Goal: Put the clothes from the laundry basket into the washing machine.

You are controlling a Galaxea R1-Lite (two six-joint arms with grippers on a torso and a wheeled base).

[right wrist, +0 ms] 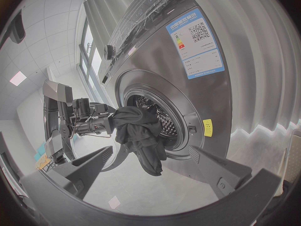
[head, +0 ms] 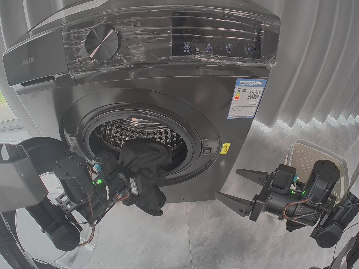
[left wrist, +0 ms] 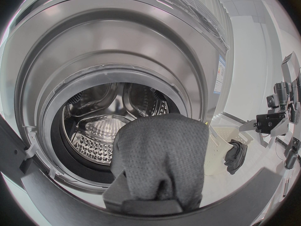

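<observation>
L claw (head: 144, 180) w/ garment (head: 149, 161) at washer (head: 149, 83) mouth; tile floor (head: 209, 236), curtain (head: 318, 56)

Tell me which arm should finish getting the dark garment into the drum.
Left. The left gripper is shut on the dark garment at the drum mouth, cloth hanging outside. The right gripper is open, off near the laundry basket.

All 3 views (head highest) face washing machine (head: 149, 86).

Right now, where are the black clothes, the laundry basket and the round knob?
black clothes (head: 146, 157): head view, the bunched upper part.
laundry basket (head: 303, 157): head view, its holed inner wall.
round knob (head: 101, 42): head view, its centre.
</observation>
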